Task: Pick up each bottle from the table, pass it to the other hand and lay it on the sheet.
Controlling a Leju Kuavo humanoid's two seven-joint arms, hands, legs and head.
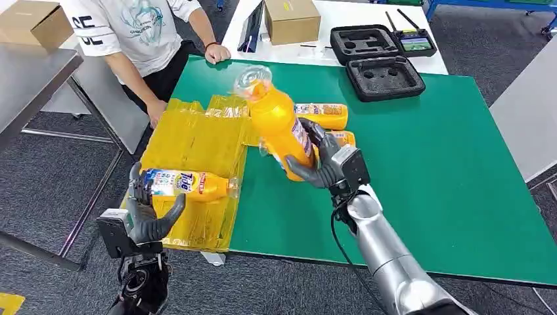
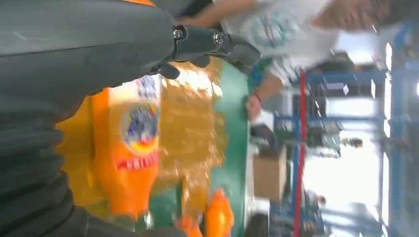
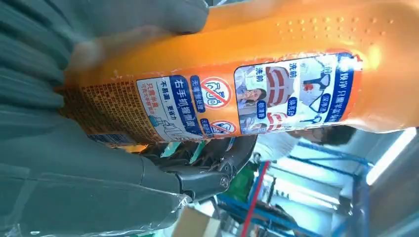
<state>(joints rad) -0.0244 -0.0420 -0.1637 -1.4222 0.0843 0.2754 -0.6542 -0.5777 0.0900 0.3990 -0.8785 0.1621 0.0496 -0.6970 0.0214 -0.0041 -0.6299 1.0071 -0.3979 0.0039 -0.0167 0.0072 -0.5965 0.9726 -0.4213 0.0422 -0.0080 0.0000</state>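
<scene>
Closest in, the left hand (image 1: 150,216) hangs released beside the labelled bottle (image 1: 187,184) lying on the yellow sheet (image 1: 197,141) at the green table (image 1: 453,177) edge. Right hand (image 1: 322,161) grips a raised orange bottle (image 1: 279,125); green surface lies bare rightward.
</scene>
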